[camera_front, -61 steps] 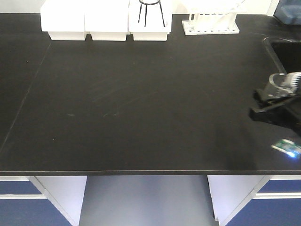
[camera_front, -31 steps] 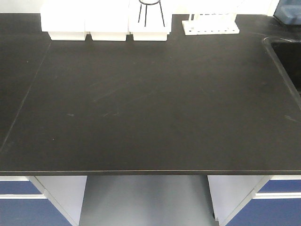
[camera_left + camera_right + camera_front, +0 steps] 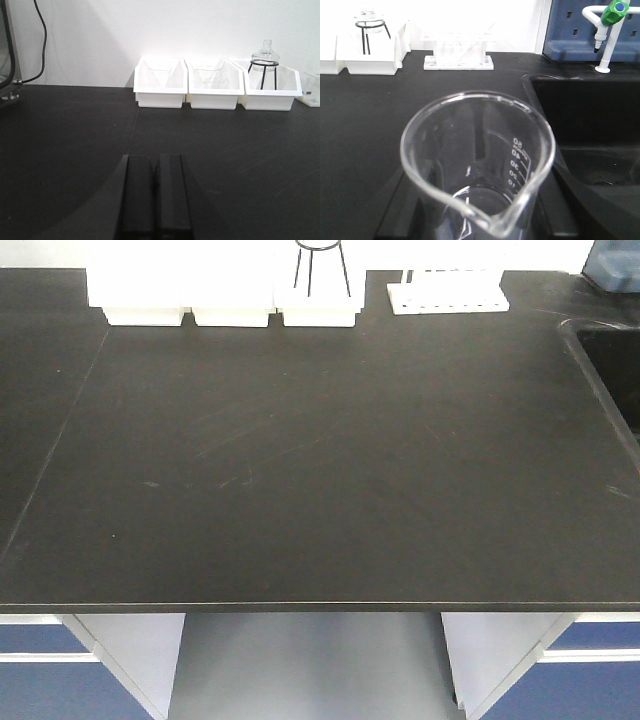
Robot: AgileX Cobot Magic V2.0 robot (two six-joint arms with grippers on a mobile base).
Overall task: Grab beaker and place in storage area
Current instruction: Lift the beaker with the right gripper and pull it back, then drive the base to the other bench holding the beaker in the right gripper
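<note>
1 view shows beaker (image 3: 477, 165), seemingly held.

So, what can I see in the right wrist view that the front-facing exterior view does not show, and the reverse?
Only the right wrist view shows the beaker, very close, apparently empty, with white printed markings, and a green-capped tap behind the sink. Only the front-facing view shows the bench's front edge and the blue-fronted cabinets beneath it. Both show the black benchtop, the sink, the white rack and the white bins at the back.
</note>
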